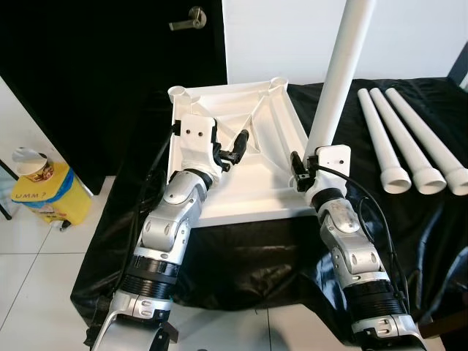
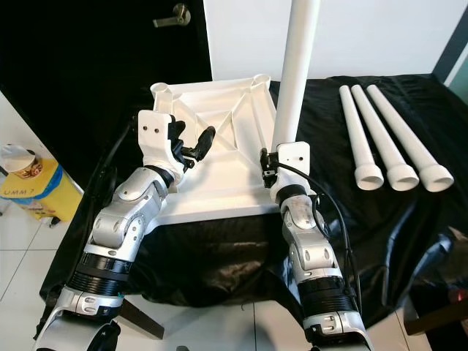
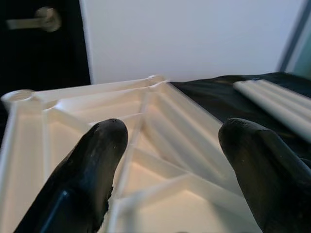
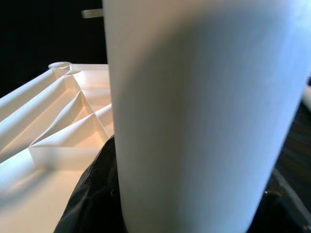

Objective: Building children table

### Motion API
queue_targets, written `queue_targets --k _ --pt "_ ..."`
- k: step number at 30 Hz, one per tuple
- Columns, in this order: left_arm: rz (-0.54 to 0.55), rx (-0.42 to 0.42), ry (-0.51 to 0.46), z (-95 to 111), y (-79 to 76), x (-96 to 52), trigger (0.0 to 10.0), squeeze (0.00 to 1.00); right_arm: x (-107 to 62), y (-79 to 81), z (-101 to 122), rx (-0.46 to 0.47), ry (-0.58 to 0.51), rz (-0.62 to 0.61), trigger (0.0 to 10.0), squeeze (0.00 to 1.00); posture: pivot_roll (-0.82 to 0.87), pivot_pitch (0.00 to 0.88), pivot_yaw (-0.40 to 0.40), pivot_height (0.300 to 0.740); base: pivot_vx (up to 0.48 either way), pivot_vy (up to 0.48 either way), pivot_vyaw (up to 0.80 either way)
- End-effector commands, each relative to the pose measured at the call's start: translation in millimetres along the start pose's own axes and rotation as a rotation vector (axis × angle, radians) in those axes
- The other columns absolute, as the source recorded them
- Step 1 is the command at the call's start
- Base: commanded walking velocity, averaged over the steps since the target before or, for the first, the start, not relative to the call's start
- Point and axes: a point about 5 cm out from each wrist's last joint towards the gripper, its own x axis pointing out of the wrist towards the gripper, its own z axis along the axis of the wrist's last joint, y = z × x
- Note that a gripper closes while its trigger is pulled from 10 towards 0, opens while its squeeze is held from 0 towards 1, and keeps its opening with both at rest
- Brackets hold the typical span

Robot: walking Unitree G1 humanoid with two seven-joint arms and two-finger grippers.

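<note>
Left eye view first: the white plastic tabletop with ribbed underside (image 1: 252, 172) lies upside down on the black cloth-covered table (image 1: 241, 256), and the right gripper (image 1: 306, 170) is clamped around a long white tube leg (image 1: 338, 80), holding it nearly upright at the tabletop's near right corner. Over on the left, the left gripper (image 1: 235, 148) hovers above the ribs with its black fingers (image 3: 92, 165) spread apart, holding nothing. Three more white tube legs (image 1: 409, 146) lie side by side on the cloth to the right. Farther out, a yellow bag (image 1: 47, 191) sits on the tiled floor beside a black door (image 1: 110, 66).
</note>
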Motion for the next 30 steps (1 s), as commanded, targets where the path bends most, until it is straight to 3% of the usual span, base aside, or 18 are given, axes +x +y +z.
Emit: queue_targets --k 1,14,22,24,30 --pt "-0.067 0.012 -0.012 1 -4.5 -1.7 10.0 0.00 -0.9 -1.6 2 -0.005 -0.017 -0.006 10.0 0.00 -0.01 0.002 0.038 0.740 0.000 0.000 0.00" --pt "-0.094 0.011 -0.025 1 -8.7 -5.1 10.0 0.00 -4.2 -4.3 0 -0.014 -0.014 -0.014 10.0 0.00 -0.01 0.018 0.040 0.740 0.000 0.000 0.00" --pt "-0.210 0.033 -0.004 -3 -21.7 -11.7 10.0 0.00 -8.4 -9.6 -5 0.017 0.005 -0.047 10.0 0.00 -0.01 0.029 0.041 0.740 0.000 0.000 0.00" --pt "-0.261 0.039 0.031 -9 -25.8 -16.3 10.0 0.00 -11.0 -13.7 -8 -0.029 0.006 -0.050 10.0 0.00 -0.01 0.034 0.041 0.740 0.000 0.000 0.00" --pt "-0.293 0.068 0.051 -13 -28.2 -21.2 10.0 0.00 -13.5 -18.1 -13 -0.037 0.032 -0.046 10.0 0.00 -0.01 0.048 0.043 0.740 0.000 0.000 0.00"
